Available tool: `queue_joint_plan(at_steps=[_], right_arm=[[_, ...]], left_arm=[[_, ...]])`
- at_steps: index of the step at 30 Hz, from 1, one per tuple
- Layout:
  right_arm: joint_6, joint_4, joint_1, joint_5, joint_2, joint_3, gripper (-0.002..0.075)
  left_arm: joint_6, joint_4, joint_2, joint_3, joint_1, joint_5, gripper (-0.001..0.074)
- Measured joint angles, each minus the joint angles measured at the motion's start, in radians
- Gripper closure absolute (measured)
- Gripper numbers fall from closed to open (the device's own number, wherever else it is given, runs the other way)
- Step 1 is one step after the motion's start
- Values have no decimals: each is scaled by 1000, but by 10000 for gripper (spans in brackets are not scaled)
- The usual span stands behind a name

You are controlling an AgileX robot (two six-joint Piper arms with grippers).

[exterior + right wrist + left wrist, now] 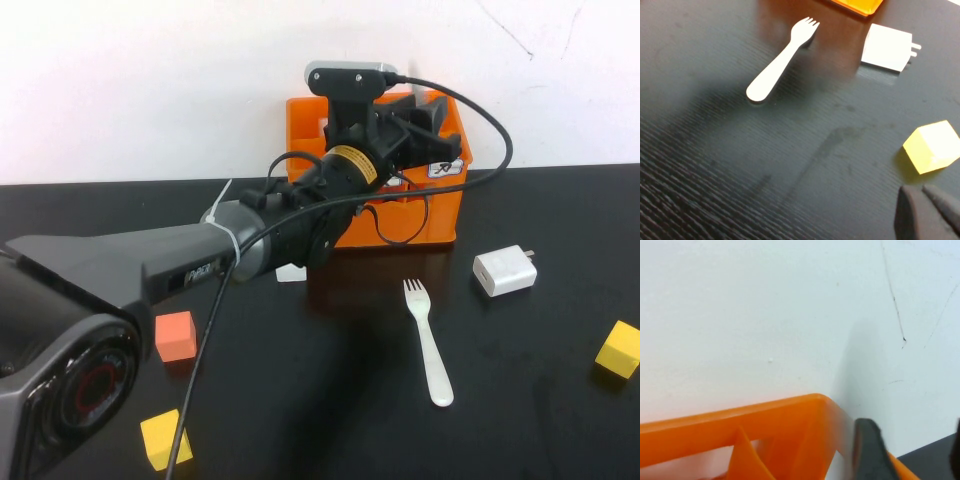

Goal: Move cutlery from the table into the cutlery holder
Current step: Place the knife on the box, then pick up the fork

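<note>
**Left arm reaches over the orange cutlery holder; fork lies on the desk**

The left arm covers much of the cutlery holder (304, 135), so its compartments and most of its labels are hidden, and what lies inside cannot be made out. A small white cube (291, 272) peeks out from under the arm, only partly seen. The right arm does not appear in the high view.

The holder stands at the far edge of the black desk (540, 430), against a white wall. The white fork (428, 345) lies flat in front of it, tines toward the holder, with bare desk all around. A white charger block (504, 270) sits near the fork's right. A yellow cube (620, 350) sits at the right edge, while an orange cube (175, 335) and another yellow cube (165, 438) sit at the lower left.

The left arm stretches diagonally forward. The left end effector (410, 120) hangs above the holder, fingers apart, a pale knife upright between them. The right end effector (924, 200) hovers well above the desk in view of the right-hand yellow cube, fingers together, empty.
</note>
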Motion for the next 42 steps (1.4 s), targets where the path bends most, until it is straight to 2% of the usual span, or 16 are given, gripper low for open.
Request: queue_joint_plan(at_steps=[2, 4, 6, 8, 12, 15, 22, 25, 30, 36, 42], right_arm=[[0, 0, 0, 0, 0, 0, 728], [0, 0, 0, 0, 0, 0, 728], [0, 0, 0, 0, 0, 0, 728], [0, 0, 0, 0, 0, 0, 728], [0, 5, 0, 0, 0, 0, 728], [0, 11, 0, -2, 0, 0, 728], [0, 21, 0, -5, 0, 0, 728], [0, 29, 0, -5, 0, 0, 728], [0, 58, 0, -16, 0, 0, 728], [0, 106, 0, -31, 6, 19, 728], [-50, 186, 0, 38, 57, 19, 728]], left_arm=[[11, 0, -7, 0, 0, 4, 384], [31, 0, -22, 0, 0, 22, 386], [71, 0, -49, 0, 0, 72, 428], [145, 0, -92, 0, 0, 161, 503], [272, 0, -199, 0, 0, 406, 653], [296, 0, -306, 0, 0, 615, 713], [294, -2, -506, 0, 13, 1152, 733], [279, -6, -581, 17, 38, 1297, 735], [259, -14, -744, 161, 82, 1352, 735], [223, -19, -1003, 462, 96, 1311, 736], [181, -35, -1248, 744, 98, 1288, 736]])
